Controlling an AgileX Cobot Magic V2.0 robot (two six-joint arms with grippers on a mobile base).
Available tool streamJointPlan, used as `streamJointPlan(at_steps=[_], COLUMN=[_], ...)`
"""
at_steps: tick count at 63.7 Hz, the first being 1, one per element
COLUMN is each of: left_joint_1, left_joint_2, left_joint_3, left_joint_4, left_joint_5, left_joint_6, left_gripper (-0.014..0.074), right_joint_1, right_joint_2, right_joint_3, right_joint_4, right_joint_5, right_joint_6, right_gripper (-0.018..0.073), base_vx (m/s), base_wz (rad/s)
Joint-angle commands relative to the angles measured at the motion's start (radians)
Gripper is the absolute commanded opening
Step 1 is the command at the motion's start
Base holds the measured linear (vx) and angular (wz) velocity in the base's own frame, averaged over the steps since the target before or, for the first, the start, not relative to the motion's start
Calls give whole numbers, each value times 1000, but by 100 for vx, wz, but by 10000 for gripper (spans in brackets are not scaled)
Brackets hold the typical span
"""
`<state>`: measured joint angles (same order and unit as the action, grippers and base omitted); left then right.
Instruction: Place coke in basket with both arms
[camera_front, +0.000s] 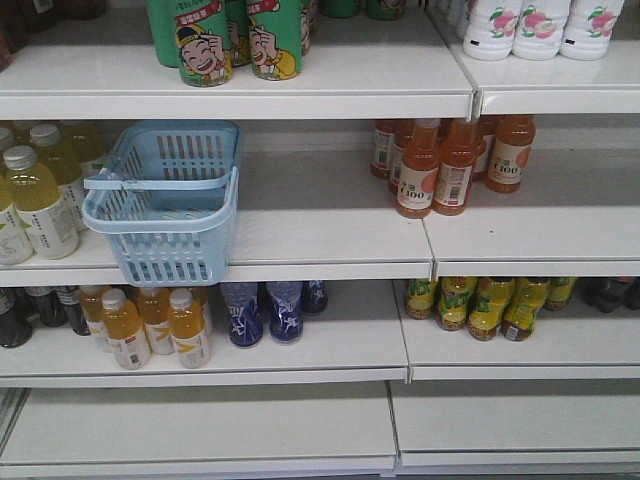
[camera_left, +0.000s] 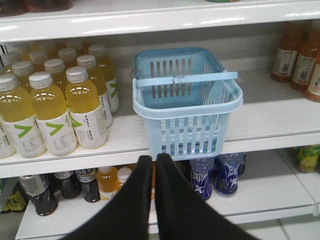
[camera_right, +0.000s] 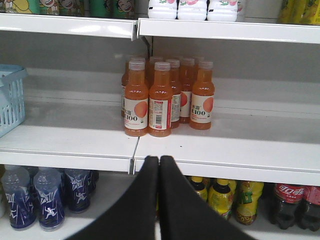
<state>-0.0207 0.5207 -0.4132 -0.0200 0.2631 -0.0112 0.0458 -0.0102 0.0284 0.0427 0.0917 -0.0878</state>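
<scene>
Basket (camera_front: 165, 200) — light blue plastic, rectangular, slotted sides, thin loop handles. Stood upright on the middle white shelf (camera_front: 330, 235), at its front edge, with one handle lying across the top. Flanked on the left by yellow-green tea bottles with grey caps (camera_left: 50, 112), close beside; contact could not be told. Showed only as a slotted corner at the left edge of the right wrist view.

Coke (camera_right: 287, 202): small plastic bottle of dark cola, red label with white script. Stood upright on the lower shelf, far right in the right wrist view, just beside yellow-labelled bottles (camera_right: 220, 197). Accompanied by a second like bottle, cut off by the frame edge. Lay well apart from the basket, one shelf lower and off to the right, free of both grippers.

Left gripper (camera_left: 154, 159): black, pointed. Fingers pressed together, gripping nothing. Hung low in front of the basket's near wall.

Right gripper (camera_right: 159, 160): black, pointed. Fingers likewise closed tip to tip, gripping nothing. Faced a cluster of orange-juice bottles with pale caps (camera_right: 162, 97) on the middle shelf.

Also recorded: dark blue bottles (camera_right: 47, 197) on the lower shelf beneath the basket. Green cartoon-printed cans (camera_front: 230, 40) and white bottles with pink fruit print (camera_front: 540, 28) on the top shelf.
</scene>
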Motion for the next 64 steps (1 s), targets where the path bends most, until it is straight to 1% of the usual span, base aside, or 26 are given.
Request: streamJointPlan(at_steps=[1,9,23,29,31,34,38,42,43,47,48,50,53,55,61,64], left_joint_1=[-5,-5,-5,-5,-5,-5,-5,-5,-5,-5,-5,-5,-5,-5,-11,-18], left_joint_2=[21,21,21,21,21,22,32,55,66,110,127,151,195,234,355,420], left_joint_3=[-34,-34,-34,-34,-34,-34,-34,-34,-34,-34,-34,-35,-42,-53,-124,-165], left_joint_4=[-8,-8,-8,-10,-19,-54,-149,-296,-344,-468,-514,-576,-698,-763,-897,-932], left_joint_5=[-53,-57,-71,-79,-82,-94,-137,-193,-213,-263,-278,-298,-309,-309,-288,-271], left_joint_6=[-5,-5,-5,-9,-10,-10,-10,-10,-10,-10,-10,-10,-10,-10,-9,-9], left_gripper=[73,166,407,493,512,526,527,524,524,524,524,524,524,524,524,524], right_joint_1=[-3,-3,-3,-3,-3,-3,-3,-3,-3,-3,-3,-3,-3,-3,-3,-3], right_joint_2=[-18,-18,-18,-18,-18,-18,-18,-18,-18,-18,-18,-18,-18,-18,-18,-18], right_joint_3=[11,11,11,11,11,11,11,11,11,11,11,11,11,11,11,11], right_joint_4=[-4,-4,-4,-4,-4,-4,-4,-4,-4,-4,-4,-4,-4,-4,-4,-4], right_joint_5=[-77,-77,-77,-77,-77,-77,-77,-77,-77,-77,-77,-77,-77,-77,-77,-77], right_joint_6=[-7,-7,-7,-7,-7,-7,-7,-7,-7,-7,-7,-7,-7,-7,-7,-7], right_gripper=[-10,-10,-10,-10,-10,-10,-10,-10,-10,-10,-10,-10,-10,-10,-10,-10], base_vx=[0,0,0,0,0,0,0,0,0,0,0,0,0,0,0,0], base_wz=[0,0,0,0,0,0,0,0,0,0,0,0,0,0,0,0])
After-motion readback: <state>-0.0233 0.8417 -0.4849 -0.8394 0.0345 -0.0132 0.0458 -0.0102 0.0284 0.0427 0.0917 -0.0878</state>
